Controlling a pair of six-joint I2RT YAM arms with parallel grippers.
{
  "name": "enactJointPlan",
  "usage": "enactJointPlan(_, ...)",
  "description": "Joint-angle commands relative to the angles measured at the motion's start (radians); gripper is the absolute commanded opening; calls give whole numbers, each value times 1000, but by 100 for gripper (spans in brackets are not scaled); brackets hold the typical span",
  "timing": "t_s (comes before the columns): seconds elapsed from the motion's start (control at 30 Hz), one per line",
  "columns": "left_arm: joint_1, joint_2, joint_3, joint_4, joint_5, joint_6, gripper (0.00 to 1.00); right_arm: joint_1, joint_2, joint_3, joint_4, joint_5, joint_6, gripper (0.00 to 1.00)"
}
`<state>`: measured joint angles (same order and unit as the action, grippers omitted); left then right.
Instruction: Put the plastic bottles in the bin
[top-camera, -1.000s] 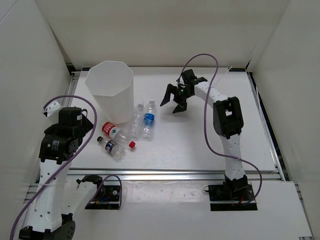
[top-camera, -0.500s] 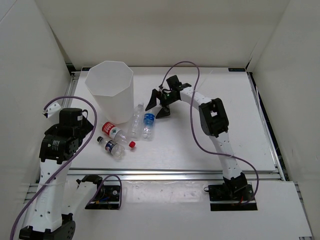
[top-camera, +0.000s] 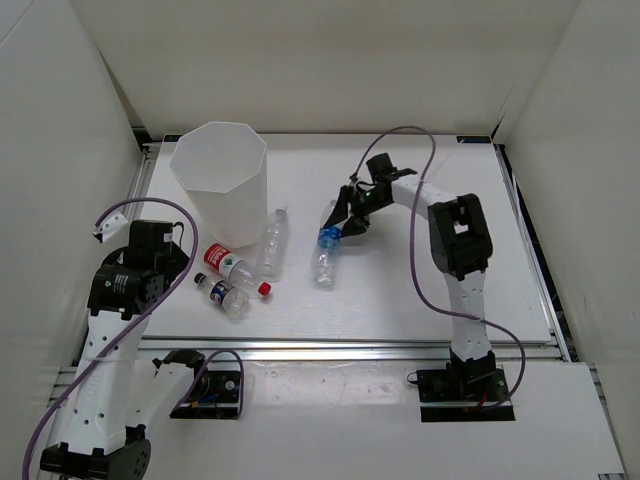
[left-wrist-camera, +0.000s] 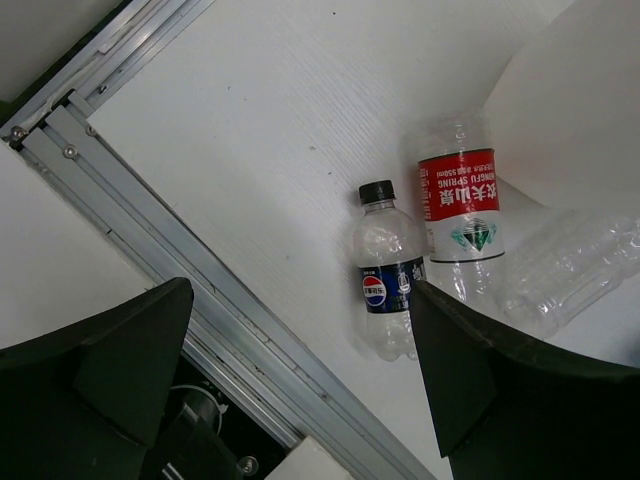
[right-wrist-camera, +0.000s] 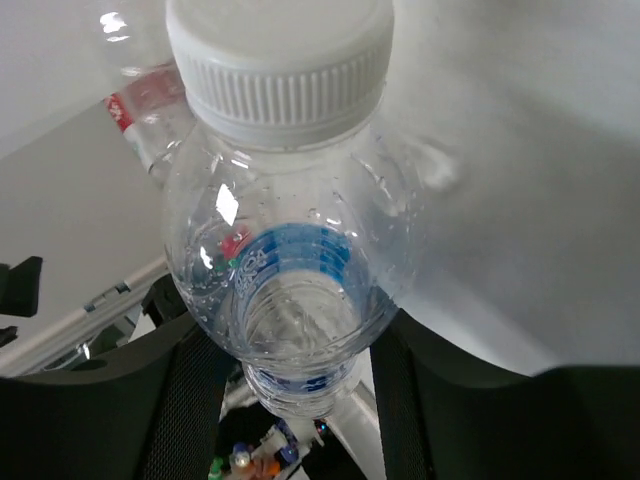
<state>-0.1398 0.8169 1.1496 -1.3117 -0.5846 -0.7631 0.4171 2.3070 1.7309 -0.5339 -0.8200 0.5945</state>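
My right gripper (top-camera: 341, 222) is shut on the blue-labelled bottle (top-camera: 325, 254), holding it right of the other bottles; in the right wrist view the bottle (right-wrist-camera: 285, 250) sits between both fingers (right-wrist-camera: 190, 400), white cap pointing toward the camera. The plain bottle (top-camera: 272, 241), the red-labelled bottle (top-camera: 230, 266) and the dark-labelled bottle (top-camera: 222, 293) lie on the table beside the tall white bin (top-camera: 218, 180). My left gripper (left-wrist-camera: 300, 400) is open above the table's front left. Below it are the dark-labelled bottle (left-wrist-camera: 388, 290), the red-labelled bottle (left-wrist-camera: 458, 205) and the bin's wall (left-wrist-camera: 570, 110).
An aluminium rail (top-camera: 350, 350) runs along the table's near edge, also under my left gripper as the rail (left-wrist-camera: 180, 260). White walls close in the back and both sides. Purple cables loop off each arm.
My right gripper swung left to the blue-labelled bottle, closed on it, and has drawn it right, away from the plain bottle. The left arm shifted slightly.
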Motion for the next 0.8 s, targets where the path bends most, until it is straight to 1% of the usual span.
enactJointPlan(0.0,-3,2,-2,-12,15,-39,100,-52,-246,-8,-12,16,-52,28)
enactJointPlan(0.03,-3,2,-2,-12,25,-39,100,-61,-273,14,-12,27,-52,28)
enactJointPlan(0.07,-3,14,10,-12,34,-39,100,-61,-291,103,-12,42,-36,28)
enactJointPlan(0.1,-3,14,10,-3,55,-30,100,-61,-300,169,-12,95,11,26)
enactJointPlan(0.17,-3,27,30,9,75,-18,100,-32,-276,331,3,126,63,25)
enactJointPlan(0.2,-3,54,30,9,84,-6,100,-18,-208,554,21,140,86,25)
enactJointPlan(0.27,-3,74,53,9,100,8,100,21,-126,776,72,177,158,25)
enactJointPlan(0.3,-3,93,53,9,111,18,100,31,-89,838,121,188,200,25)
enactJointPlan(0.33,-3,102,53,9,123,36,100,49,-89,804,279,197,284,25)
enactJointPlan(0.37,-3,111,65,9,132,56,100,60,-110,756,357,212,306,25)
enactJointPlan(0.4,-3,120,76,0,132,94,100,77,-122,733,398,295,306,25)
enactJointPlan(0.47,-3,133,87,0,144,123,100,132,-75,823,410,356,243,25)
enactJointPlan(0.5,-3,142,87,-12,144,137,100,149,-66,846,425,375,226,26)
enactJointPlan(0.53,-3,142,87,-12,144,137,100,188,-66,846,471,392,202,26)
enactJointPlan(0.57,-3,151,87,-12,135,149,100,210,-66,822,485,456,168,28)
enactJointPlan(0.6,-3,151,87,-12,135,150,100,232,-66,822,495,484,131,29)
enactJointPlan(0.63,-3,165,87,-12,135,160,100,268,-66,822,505,504,66,33)
enactJointPlan(0.7,-3,180,87,-12,155,171,100,299,-29,843,505,537,1,39)
enactJointPlan(0.73,-3,195,87,-12,155,171,100,328,-29,843,505,553,-78,55)
enactJointPlan(0.77,-3,195,99,-12,167,180,100,351,-29,843,505,573,-122,72)
